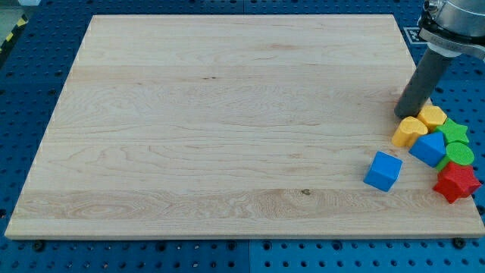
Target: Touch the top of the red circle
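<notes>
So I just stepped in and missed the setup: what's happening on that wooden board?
A robot arm's rod is working a cluster of blocks at the wooden board's right edge. My tip rests just above the yellow heart and left of the yellow hexagon. Nearby lie a green star, two blue blocks, a green block and a red star. No red circle can be made out.

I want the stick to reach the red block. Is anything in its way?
Yes. Between my tip and the red block sit the yellow heart and a blue block, a green block beside them. The red one looks star-shaped; no red circle shows.
</notes>
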